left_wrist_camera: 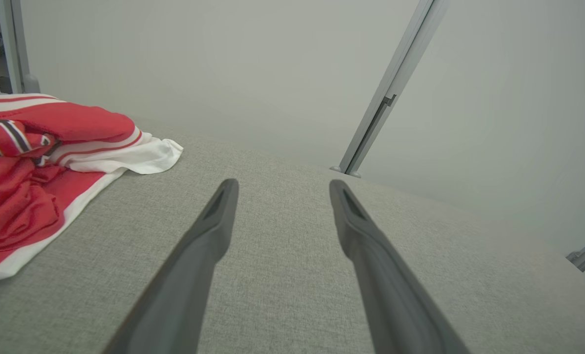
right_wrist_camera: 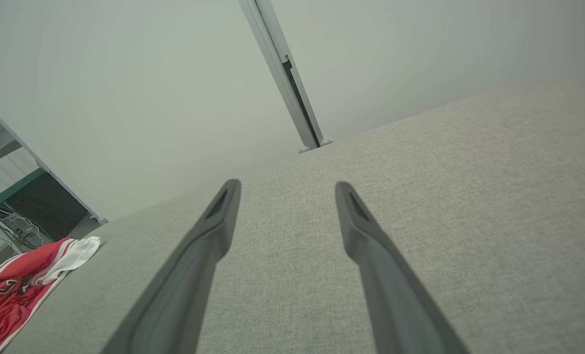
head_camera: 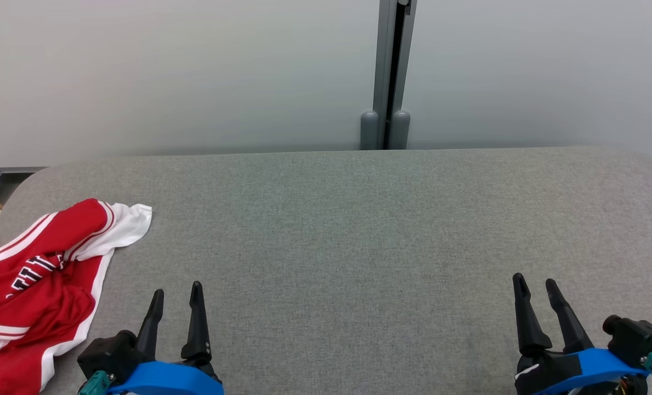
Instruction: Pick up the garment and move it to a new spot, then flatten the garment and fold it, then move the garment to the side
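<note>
Pick-up step not yet begun. Garment (head_camera: 35, 274) crumpled at left edge of table (head_camera: 358, 247), untouched. Left hand (head_camera: 177, 289), right hand (head_camera: 534, 280) both spread, empty. Next judged: left hand to be swung left, raised fold pinched.

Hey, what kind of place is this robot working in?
Likely a lab or test room: a grey fabric-covered table against plain partition panels, a crumpled red jersey, and cables beyond.
</note>
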`<state>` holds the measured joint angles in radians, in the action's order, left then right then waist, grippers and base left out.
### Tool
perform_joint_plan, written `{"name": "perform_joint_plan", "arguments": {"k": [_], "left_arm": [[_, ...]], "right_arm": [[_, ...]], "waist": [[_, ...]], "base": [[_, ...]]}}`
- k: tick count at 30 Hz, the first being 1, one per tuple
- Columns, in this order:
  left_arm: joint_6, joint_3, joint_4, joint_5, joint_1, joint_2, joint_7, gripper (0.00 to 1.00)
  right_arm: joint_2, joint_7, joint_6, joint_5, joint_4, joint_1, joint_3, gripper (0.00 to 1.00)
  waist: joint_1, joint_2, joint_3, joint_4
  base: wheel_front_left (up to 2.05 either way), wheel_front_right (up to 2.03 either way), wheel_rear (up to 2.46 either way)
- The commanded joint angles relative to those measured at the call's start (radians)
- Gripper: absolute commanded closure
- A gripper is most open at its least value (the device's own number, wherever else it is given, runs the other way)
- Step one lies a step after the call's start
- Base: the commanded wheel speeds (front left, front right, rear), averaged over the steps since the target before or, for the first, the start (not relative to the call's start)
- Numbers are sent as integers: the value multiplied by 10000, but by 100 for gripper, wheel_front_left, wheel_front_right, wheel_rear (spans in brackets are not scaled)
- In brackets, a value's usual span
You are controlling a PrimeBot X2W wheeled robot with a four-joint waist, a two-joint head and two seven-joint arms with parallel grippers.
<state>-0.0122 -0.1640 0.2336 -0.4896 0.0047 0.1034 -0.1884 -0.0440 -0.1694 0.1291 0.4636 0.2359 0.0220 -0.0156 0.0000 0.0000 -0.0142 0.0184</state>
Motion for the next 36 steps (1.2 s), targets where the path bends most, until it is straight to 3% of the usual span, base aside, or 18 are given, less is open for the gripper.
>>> {"name": "perform_joint_plan", "arguments": {"k": [1,36], "left_arm": [[40,-51,-83,215,46,74,-105,0],[564,-608,135,2074,274,237,-428,0]], "right_arm": [[-74,-93,19,-239,-96,-36,13,0],[-92,-626,27,-2493,53,-146,102,0]], "waist": [[0,0,3,5],[0,0,-82,42]], "base": [[0,0,0],[0,0,0]]}}
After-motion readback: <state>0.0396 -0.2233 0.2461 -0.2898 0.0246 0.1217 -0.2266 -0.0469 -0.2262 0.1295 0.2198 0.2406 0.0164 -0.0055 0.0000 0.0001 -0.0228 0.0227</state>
